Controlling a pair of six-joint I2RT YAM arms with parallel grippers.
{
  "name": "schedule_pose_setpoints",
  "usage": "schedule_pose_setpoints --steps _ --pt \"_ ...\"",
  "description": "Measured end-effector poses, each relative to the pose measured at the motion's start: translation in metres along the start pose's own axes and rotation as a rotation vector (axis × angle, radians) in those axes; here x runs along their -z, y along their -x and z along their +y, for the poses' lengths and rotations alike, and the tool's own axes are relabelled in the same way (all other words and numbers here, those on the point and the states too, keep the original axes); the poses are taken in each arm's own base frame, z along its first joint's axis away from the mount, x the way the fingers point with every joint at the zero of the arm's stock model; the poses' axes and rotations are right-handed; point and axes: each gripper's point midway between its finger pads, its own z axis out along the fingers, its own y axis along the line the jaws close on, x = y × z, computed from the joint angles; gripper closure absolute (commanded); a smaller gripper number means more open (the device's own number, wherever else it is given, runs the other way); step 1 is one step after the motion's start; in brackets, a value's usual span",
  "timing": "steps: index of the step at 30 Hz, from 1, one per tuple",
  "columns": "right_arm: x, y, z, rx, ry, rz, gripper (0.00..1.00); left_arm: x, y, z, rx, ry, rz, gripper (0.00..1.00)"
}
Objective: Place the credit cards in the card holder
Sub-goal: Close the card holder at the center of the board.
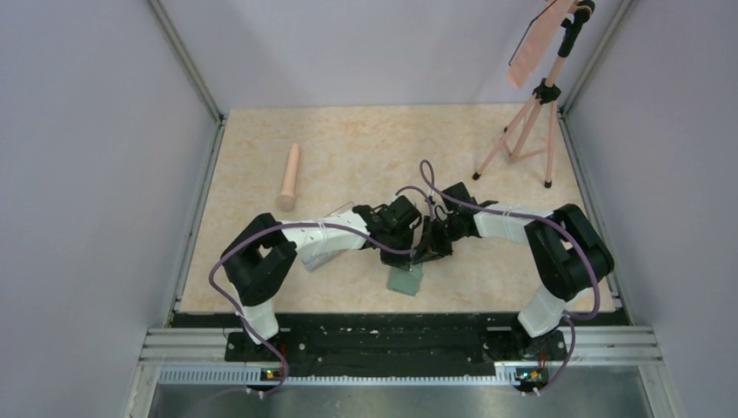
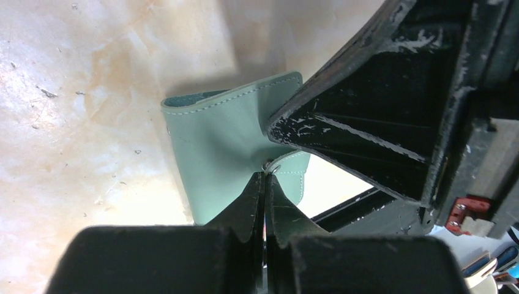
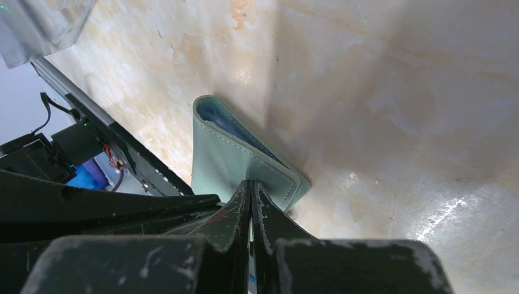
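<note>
The card holder [image 1: 406, 280] is a muted-green folded wallet, lying near the table's front edge under both grippers. In the left wrist view my left gripper [image 2: 264, 175] is shut on the snap tab of the card holder [image 2: 214, 147], whose cover curves upward. In the right wrist view my right gripper [image 3: 250, 184] is shut on the cover edge of the card holder [image 3: 223, 162], and pale blue pocket pages [image 3: 215, 117] show inside its fold. From above, the left gripper [image 1: 411, 252] and right gripper [image 1: 432, 251] meet tip to tip over it. No credit cards are in view.
A clear plastic box [image 1: 318, 258] lies under my left forearm; it also shows in the right wrist view [image 3: 37, 24]. A pink cylinder [image 1: 289, 178] lies at the back left. A tripod [image 1: 531, 131] stands at the back right. The table's front rail [image 1: 392, 335] runs just in front of the wallet.
</note>
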Motion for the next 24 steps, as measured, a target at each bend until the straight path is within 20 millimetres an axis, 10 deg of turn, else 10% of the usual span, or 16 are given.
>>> schedule_pose_setpoints --steps 24 --pt "0.024 -0.001 0.001 0.056 -0.065 -0.054 1.0 -0.013 -0.003 0.0 0.004 -0.008 0.03 1.0"
